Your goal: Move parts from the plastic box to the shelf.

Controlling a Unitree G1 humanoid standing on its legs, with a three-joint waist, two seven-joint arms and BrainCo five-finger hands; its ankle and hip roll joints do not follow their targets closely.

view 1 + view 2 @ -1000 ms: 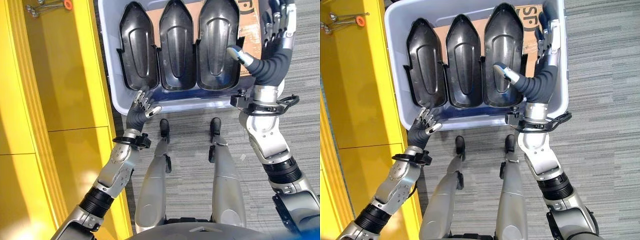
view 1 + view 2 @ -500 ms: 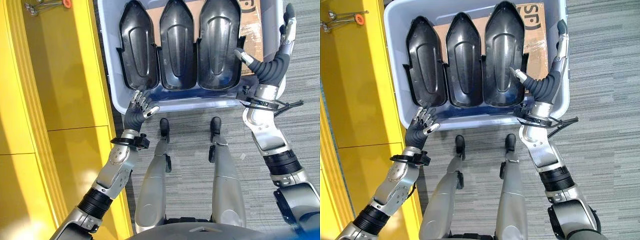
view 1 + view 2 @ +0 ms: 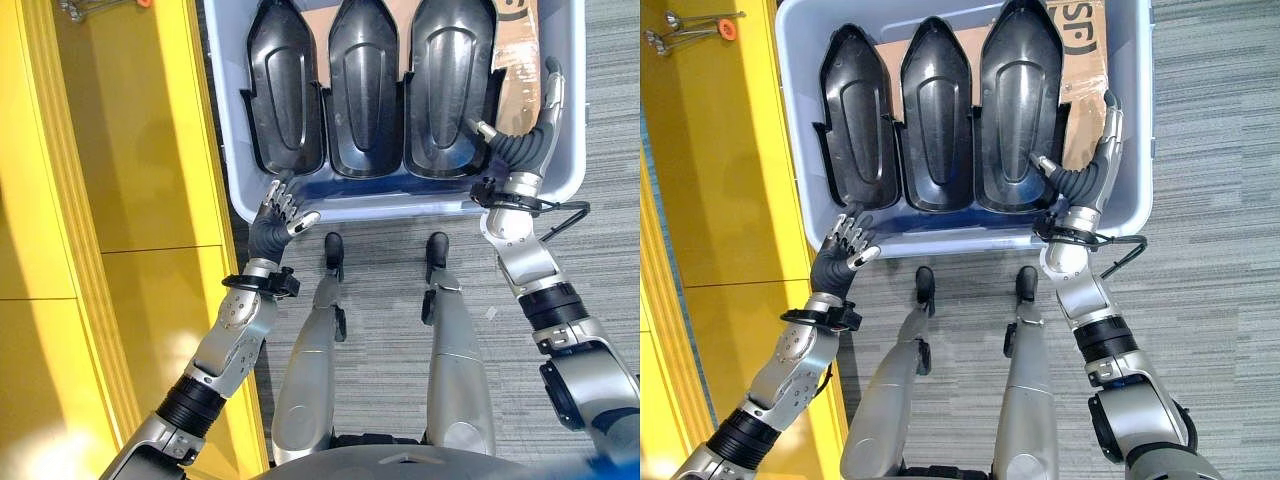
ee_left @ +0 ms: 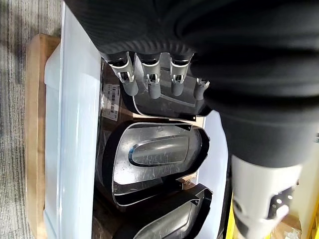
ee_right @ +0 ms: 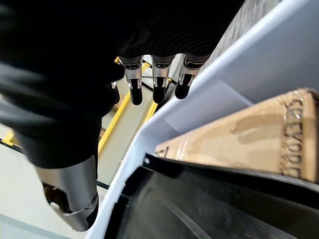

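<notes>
- Black moulded plastic parts [image 3: 367, 90], three long pointed shells, lie side by side in the pale blue-grey plastic box [image 3: 570, 120], just beyond both hands' fingers and resting on a sheet of brown cardboard [image 3: 515, 60].
- Right hand [image 3: 530, 125] now sits lower and further inside the box than a second ago, when it reached up by the box's right wall; its fingers are straight, pointing up along that wall, its thumb reaches toward the rightmost shell, and it holds nothing.
- Left hand [image 3: 278, 212] is where it was, at the box's near left corner, fingers loosely spread and empty.
- Yellow shelf [image 3: 120, 150] stands beside the left hand.
- Dark print on the cardboard is cut off; a small barcode label shows in the left wrist view, too small to read.
</notes>
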